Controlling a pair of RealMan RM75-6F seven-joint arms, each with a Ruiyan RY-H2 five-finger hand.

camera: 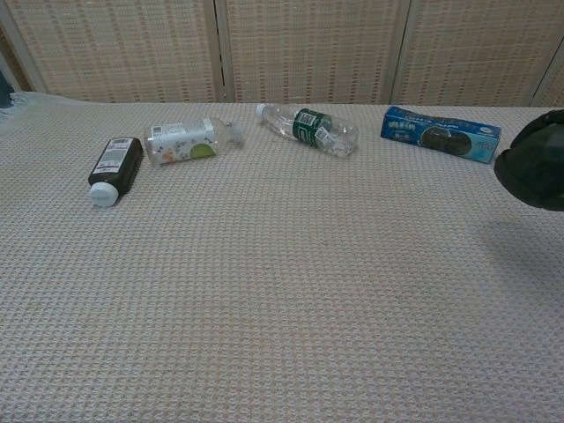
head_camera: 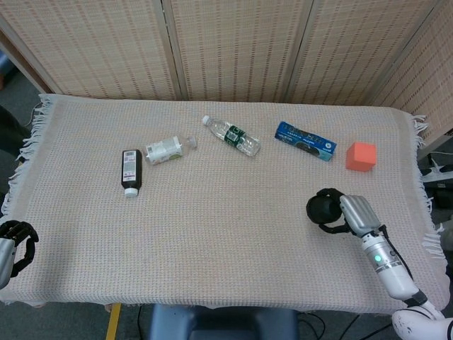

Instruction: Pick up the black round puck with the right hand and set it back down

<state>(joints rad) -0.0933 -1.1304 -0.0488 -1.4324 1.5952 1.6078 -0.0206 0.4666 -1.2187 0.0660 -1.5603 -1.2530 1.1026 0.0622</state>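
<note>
The black round puck (head_camera: 323, 207) is held by my right hand (head_camera: 352, 214) near the table's right side, the silver hand wrapped around its right edge. In the chest view the puck (camera: 535, 160) hangs above the cloth at the right border, with a faint shadow beneath it; the hand itself is out of that frame. My left hand (head_camera: 14, 242) hovers at the table's near left corner, its dark fingers curled in and holding nothing.
An orange cube (head_camera: 361, 156) lies beyond the right hand. A blue cookie box (head_camera: 305, 140), a clear water bottle (head_camera: 232, 134), a small labelled bottle (head_camera: 167, 149) and a dark bottle (head_camera: 131, 170) lie across the far half of the woven cloth (head_camera: 226, 234).
</note>
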